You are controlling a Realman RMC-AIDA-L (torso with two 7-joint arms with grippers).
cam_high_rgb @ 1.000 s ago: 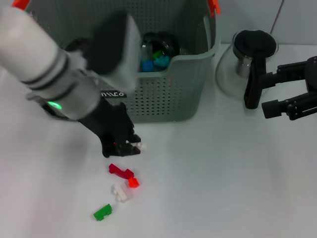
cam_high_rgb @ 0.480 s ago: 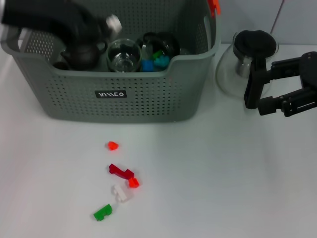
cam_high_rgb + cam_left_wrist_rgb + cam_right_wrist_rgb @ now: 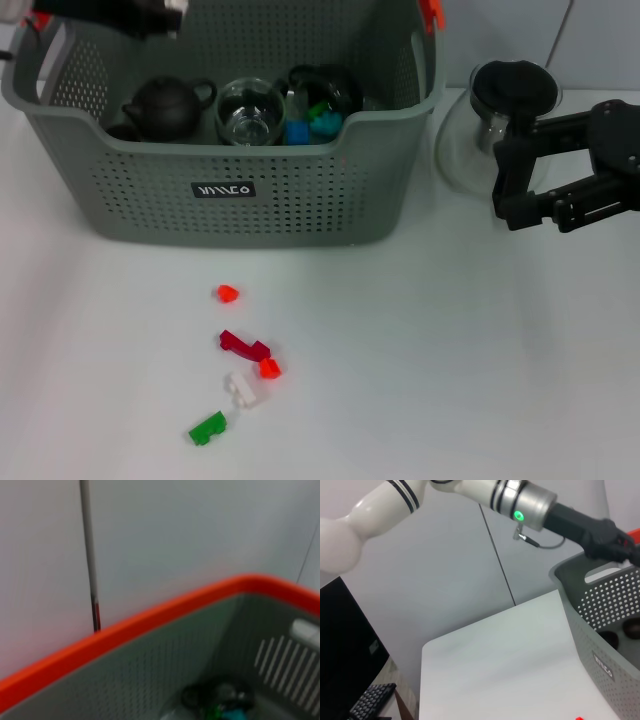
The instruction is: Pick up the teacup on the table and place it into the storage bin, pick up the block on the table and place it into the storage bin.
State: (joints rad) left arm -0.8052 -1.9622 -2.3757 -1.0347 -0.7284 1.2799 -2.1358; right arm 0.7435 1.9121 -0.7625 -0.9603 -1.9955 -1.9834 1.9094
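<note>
— What does the head camera give you?

— My left gripper [image 3: 150,15] is up at the far left corner of the storage bin [image 3: 300,200], above its rim; it is cut off by the frame edge, so I cannot tell how its fingers stand. Inside the bin sit a dark teapot [image 3: 165,107], a glass teacup [image 3: 250,110], a black cup [image 3: 325,85] and blue-green blocks [image 3: 310,125]. My right gripper [image 3: 525,195] hangs with its fingers spread, holding nothing, just in front of the glass pot with a black lid [image 3: 500,100], right of the bin.

— And the table?

— On the white table [image 3: 450,350], in front of the bin's near wall, lie an orange block [image 3: 227,294], a dark red block [image 3: 244,346], a second orange block [image 3: 269,368], a white block [image 3: 243,389] and a green block [image 3: 207,429]. The ground right of them is bare.

— Left wrist?

— The bin's orange rim [image 3: 125,627] runs across close by, grey perforated wall below, blurred objects at the bottom.

— Right wrist?

— My left arm [image 3: 470,492] reaches over the bin's corner [image 3: 600,605]; wide bare tabletop [image 3: 510,660] lies beside that wall.
</note>
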